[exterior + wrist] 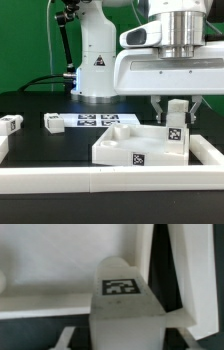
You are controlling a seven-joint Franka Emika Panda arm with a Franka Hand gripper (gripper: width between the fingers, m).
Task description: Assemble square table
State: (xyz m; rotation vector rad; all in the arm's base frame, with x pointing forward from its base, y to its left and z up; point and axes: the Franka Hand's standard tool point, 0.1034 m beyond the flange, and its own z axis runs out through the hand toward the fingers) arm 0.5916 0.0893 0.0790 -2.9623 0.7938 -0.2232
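Note:
The square table's white slab [125, 145] lies with its recessed face up, a tag on its front wall. A white tagged leg [176, 125] stands upright in the slab's corner at the exterior view's right. My gripper [175, 106] straddles the top of this leg, with both fingers closed on the leg. In the wrist view the leg [122, 297] fills the middle, over the slab's recess [55, 263]; my gripper [125, 341] stands on both sides of it, both fingers closed on it.
Two loose white legs lie on the black table at the exterior view's left, one [10, 124] by the edge and one [53, 123] further in. The marker board [97, 121] lies behind the slab. A long white border wall [110, 182] runs along the front.

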